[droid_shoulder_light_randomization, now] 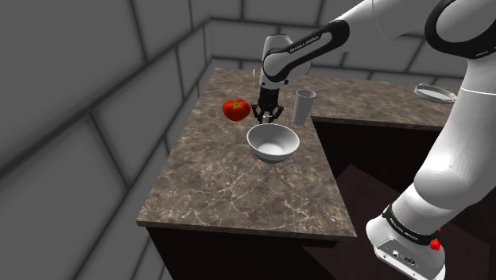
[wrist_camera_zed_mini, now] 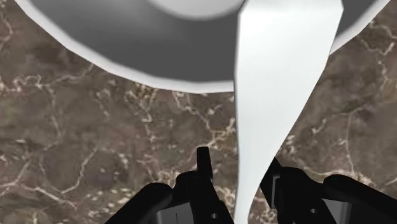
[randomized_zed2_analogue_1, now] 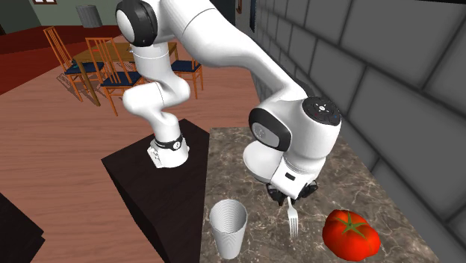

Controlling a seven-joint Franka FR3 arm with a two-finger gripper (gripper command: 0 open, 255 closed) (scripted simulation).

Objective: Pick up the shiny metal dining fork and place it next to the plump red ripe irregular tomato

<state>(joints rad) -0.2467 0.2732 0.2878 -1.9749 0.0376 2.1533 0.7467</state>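
My black gripper [droid_shoulder_light_randomization: 266, 116] is shut on a pale metal fork [randomized_zed2_analogue_1: 293, 218], which hangs tines-down from the fingers just above the marble counter [droid_shoulder_light_randomization: 230, 187]. In the wrist view the fork [wrist_camera_zed_mini: 273, 70] runs out from between the fingers [wrist_camera_zed_mini: 203, 159] and broadens over the rim of a white bowl [wrist_camera_zed_mini: 127, 51]. The red tomato [droid_shoulder_light_randomization: 236, 108] lies on the counter a short way to the shoulder view's left of the gripper. In the second exterior view the tomato [randomized_zed2_analogue_1: 350, 233] is right of the fork, a small gap apart.
The white bowl [droid_shoulder_light_randomization: 273, 142] sits just in front of the gripper. A ribbed grey cup [droid_shoulder_light_randomization: 304, 106] stands to its right, also seen as the cup [randomized_zed2_analogue_1: 227, 228]. A plate [droid_shoulder_light_randomization: 435, 93] lies far right. The tiled wall is close behind.
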